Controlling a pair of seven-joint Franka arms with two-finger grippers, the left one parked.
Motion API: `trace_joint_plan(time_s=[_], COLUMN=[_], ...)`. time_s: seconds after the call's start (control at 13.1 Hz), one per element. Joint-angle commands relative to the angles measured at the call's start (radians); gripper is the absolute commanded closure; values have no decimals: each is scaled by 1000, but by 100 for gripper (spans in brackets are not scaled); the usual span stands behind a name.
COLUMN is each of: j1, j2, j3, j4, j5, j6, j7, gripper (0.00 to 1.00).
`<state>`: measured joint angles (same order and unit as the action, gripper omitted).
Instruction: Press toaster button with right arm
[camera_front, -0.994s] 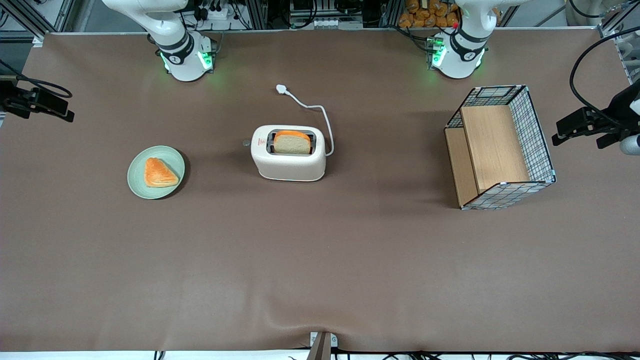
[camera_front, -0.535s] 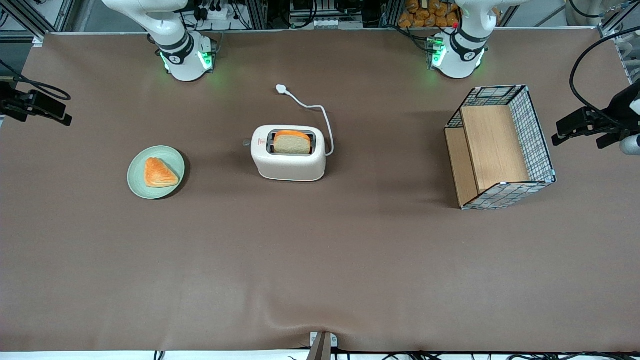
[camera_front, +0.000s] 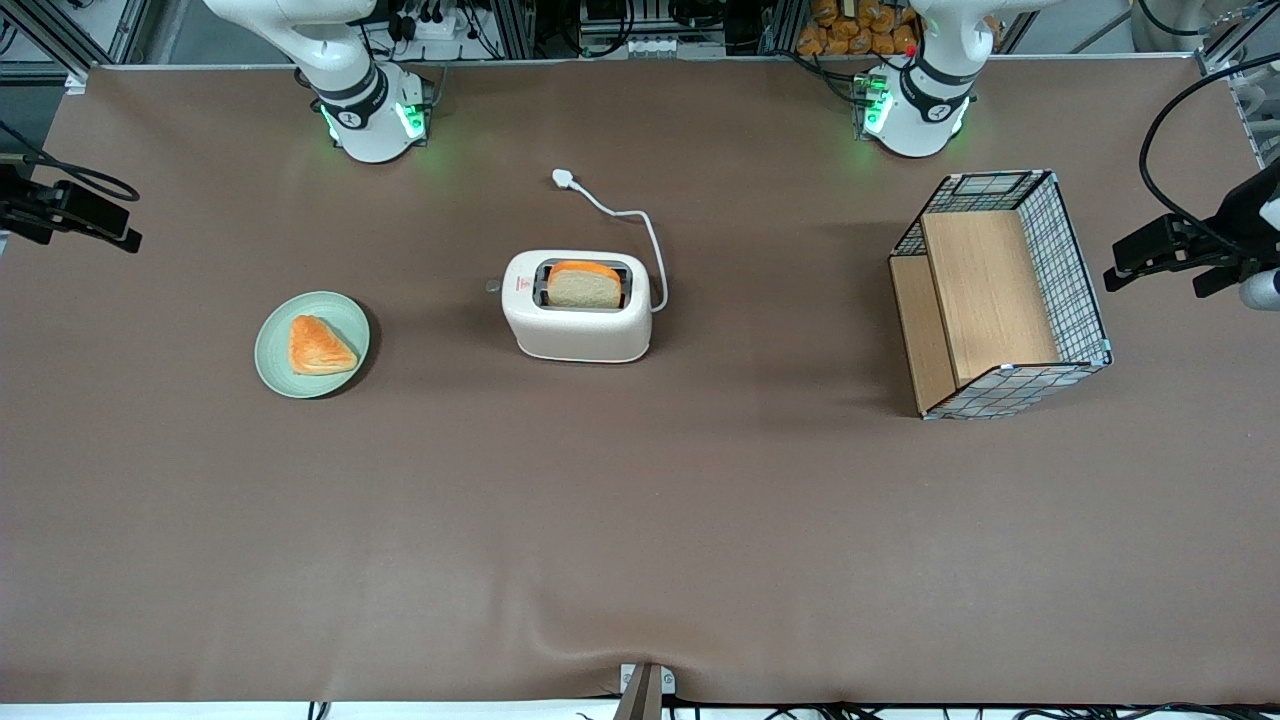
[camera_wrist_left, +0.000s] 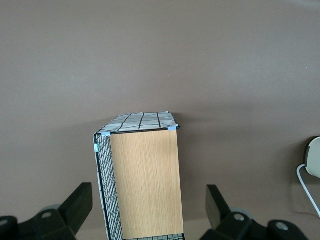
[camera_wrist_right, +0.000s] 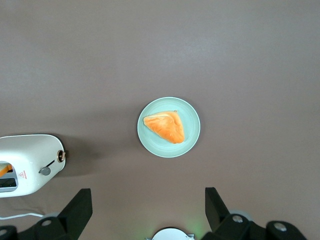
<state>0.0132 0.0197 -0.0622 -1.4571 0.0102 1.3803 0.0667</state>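
The cream-white toaster (camera_front: 577, 312) stands mid-table with a bread slice (camera_front: 585, 287) in its slot. The small grey toaster button (camera_front: 492, 286) sticks out from the narrow end that faces the working arm's end of the table. In the right wrist view the toaster (camera_wrist_right: 30, 162) and its button (camera_wrist_right: 45, 171) show from high above. My right gripper (camera_front: 95, 215) hangs at the working arm's edge of the table, far from the toaster. It is open and empty (camera_wrist_right: 147, 200), with the fingers (camera_wrist_right: 80, 205) wide apart.
A green plate (camera_front: 345, 375) with a pastry (camera_front: 318, 346) lies between the gripper and the toaster. The white cord and plug (camera_front: 563, 178) trail from the toaster toward the arm bases. A wire-and-wood basket (camera_front: 1000, 295) stands toward the parked arm's end.
My right gripper has shifted slightly at the table's edge in the front view. The toaster, plate and basket have not moved.
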Motion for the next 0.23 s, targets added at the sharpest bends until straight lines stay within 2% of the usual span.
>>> trace_joint_plan(time_s=[0.0, 0.15], j1=[-1, -1], j2=[3, 3], j3=[-1, -1], j4=[12, 12], j5=[-12, -12], j6=[-12, -12], j7=[10, 10], gripper=[0, 0])
